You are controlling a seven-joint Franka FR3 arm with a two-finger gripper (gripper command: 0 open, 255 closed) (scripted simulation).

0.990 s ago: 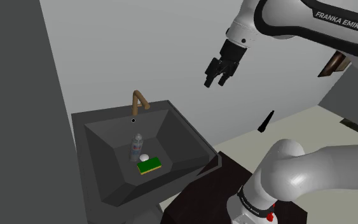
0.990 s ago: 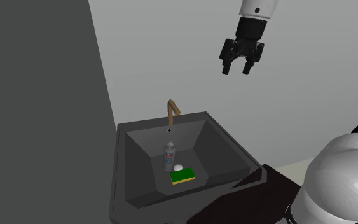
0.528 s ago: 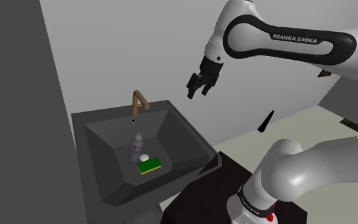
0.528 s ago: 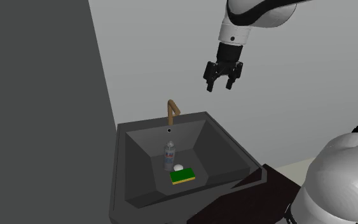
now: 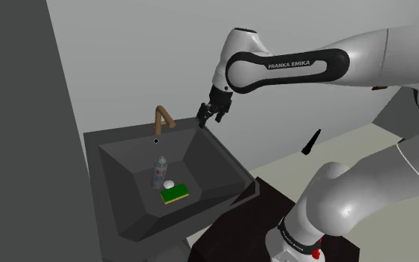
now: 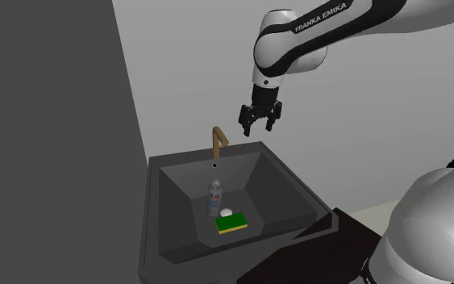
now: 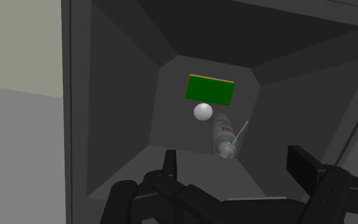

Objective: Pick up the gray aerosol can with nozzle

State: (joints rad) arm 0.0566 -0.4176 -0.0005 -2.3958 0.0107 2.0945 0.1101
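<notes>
Hovering above the sink point(image 5: 126, 132), gripper point(image 5: 210, 115) wide open and empty; aerosol can point(image 5: 159, 173) likely light, rigid, slick, so clamp mid-body below the nozzle.

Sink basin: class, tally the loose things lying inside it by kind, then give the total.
Grey upright aerosol can with nozzle: 1
Small white round ball: 1
Green rectangular sponge with yellow edge: 1
Total: 3
</notes>
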